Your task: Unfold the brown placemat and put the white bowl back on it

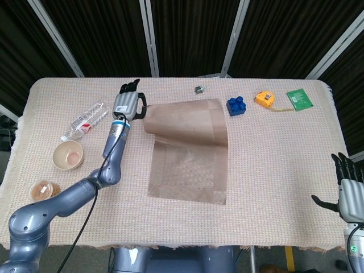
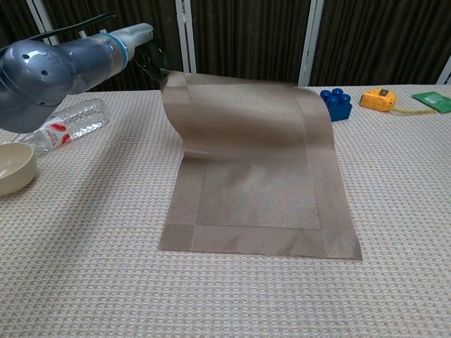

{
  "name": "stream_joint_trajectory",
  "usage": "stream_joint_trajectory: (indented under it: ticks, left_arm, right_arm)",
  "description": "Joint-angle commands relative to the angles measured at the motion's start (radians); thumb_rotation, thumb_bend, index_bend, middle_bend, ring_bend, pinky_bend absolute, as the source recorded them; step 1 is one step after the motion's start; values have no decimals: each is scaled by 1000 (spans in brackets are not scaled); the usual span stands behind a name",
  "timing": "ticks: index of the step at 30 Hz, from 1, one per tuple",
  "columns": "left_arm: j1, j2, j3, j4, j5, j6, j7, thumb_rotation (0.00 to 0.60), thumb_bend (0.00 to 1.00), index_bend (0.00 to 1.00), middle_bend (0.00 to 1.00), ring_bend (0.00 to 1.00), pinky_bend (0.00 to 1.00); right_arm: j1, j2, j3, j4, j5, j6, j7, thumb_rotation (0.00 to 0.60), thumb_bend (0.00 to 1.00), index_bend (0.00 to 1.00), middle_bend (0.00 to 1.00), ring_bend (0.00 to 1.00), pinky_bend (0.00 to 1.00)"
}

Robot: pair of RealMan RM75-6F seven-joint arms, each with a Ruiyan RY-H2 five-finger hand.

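lifted brown placemat [image 2: 246, 113] hides part of blue brick [image 2: 337, 104]; right hand [image 1: 351, 190] cropped.
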Motion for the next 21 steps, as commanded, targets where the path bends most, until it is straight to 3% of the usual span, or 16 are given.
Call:
stream_joint_trajectory:
  ticks: [1, 3, 5, 9, 13, 17, 21]
  left_arm:
    - [-35, -40, -3, 112, -39, -39, -28, 600, 330, 467, 0, 0, 0]
    - [-30, -41, -3, 123, -43, -38, -41, 600, 133, 138, 0, 0, 0]
    - [-22, -39, 6, 131, -27, -17, -54, 600, 43, 3, 0, 0, 0]
    - [11, -7, 34, 101, 13, 30, -70, 600, 20, 0, 0, 0, 0]
    - [78, 70, 63, -13, 55, 89, -82, 600, 20, 0, 0, 0, 0]
    - [194, 201, 111, -218, 107, 182, -78, 600, 20, 0, 0, 0, 0]
    - [354, 377, 177, -495, 166, 300, -84, 600, 22, 0, 0, 0, 0]
  right_arm:
    - [-1, 2, -1, 2, 0, -2, 6, 600, 0, 18, 0, 0, 0]
    - [-2, 4, -1, 2, -2, 0, 9, 600, 0, 18, 0, 0, 0]
    - [-4, 6, -1, 0, -6, 3, 14, 600, 0, 18, 0, 0, 0]
    - [-8, 11, -5, -7, -21, 11, 18, 600, 0, 18, 0, 0, 0]
    - [-8, 12, -15, -15, -44, 10, 18, 600, 0, 18, 0, 0, 0]
    - [-3, 11, -29, -21, -70, -1, 15, 600, 0, 18, 0, 0, 0]
    - [10, 6, -45, -22, -104, -23, 7, 600, 0, 18, 0, 0, 0]
